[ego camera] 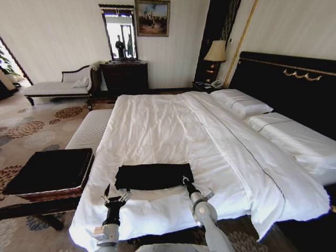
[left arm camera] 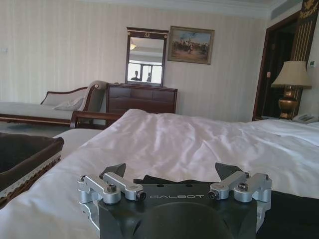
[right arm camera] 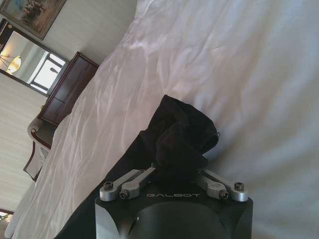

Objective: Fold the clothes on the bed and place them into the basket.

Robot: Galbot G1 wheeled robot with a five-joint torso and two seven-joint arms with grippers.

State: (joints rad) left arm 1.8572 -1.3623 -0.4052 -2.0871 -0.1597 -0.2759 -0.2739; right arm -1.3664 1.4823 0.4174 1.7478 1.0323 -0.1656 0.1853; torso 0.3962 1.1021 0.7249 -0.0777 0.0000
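Observation:
The clothes (ego camera: 154,176), a black garment folded into a flat rectangle, lie on the white bed (ego camera: 168,121) near its foot. My right gripper (ego camera: 186,181) is at the near right corner of the fold, shut on the fabric. The right wrist view shows the clothes (right arm camera: 179,134) bunched up between the closed fingers of that gripper (right arm camera: 174,167). My left gripper (ego camera: 116,198) is open just short of the near left edge. In the left wrist view it (left arm camera: 171,172) stands spread, with the dark clothes (left arm camera: 294,214) ahead. The basket (ego camera: 50,193), wicker with black lining, stands left of the bed.
A cream striped bench (ego camera: 89,131) stands along the bed's left side behind the basket (left arm camera: 30,167). Pillows (ego camera: 241,102) and the black headboard (ego camera: 283,84) are to the right. A chaise (ego camera: 52,86), dresser (ego camera: 124,76) and lamp (ego camera: 215,52) line the far wall.

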